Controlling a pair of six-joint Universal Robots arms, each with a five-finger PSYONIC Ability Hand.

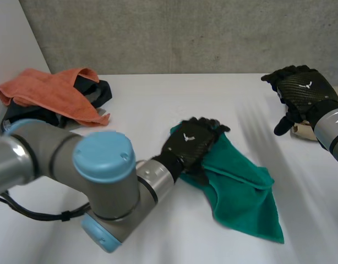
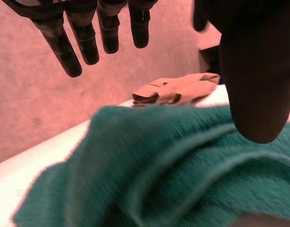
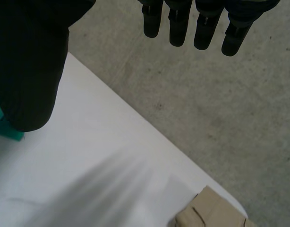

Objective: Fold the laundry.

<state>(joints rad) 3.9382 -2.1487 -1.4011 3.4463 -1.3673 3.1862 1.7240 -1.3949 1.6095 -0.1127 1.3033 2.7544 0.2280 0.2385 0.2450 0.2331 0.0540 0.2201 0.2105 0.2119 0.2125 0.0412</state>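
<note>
A teal towel [image 1: 240, 192] lies folded and rumpled on the white table [image 1: 158, 104], its long point trailing toward the front. My left hand [image 1: 191, 144] hovers above the towel's back corner, open. In the left wrist view its fingers [image 2: 69, 52] are straight and spread above the teal towel [image 2: 173, 165], with the thumb apart from them. My right hand [image 1: 302, 88] hangs in the air over the back right of the table, open and holding nothing. Its fingers [image 3: 183, 23] are straight in the right wrist view, where a sliver of the teal towel [image 3: 5, 128] shows by the thumb.
An orange towel [image 1: 53, 93] lies over a dark garment [image 1: 102, 93] at the back left. A folded beige cloth [image 1: 304, 131] sits at the right edge under my right hand, beige cloth [image 2: 178, 90] beyond the towel, beige cloth [image 3: 211, 213]. A grey wall stands behind the table.
</note>
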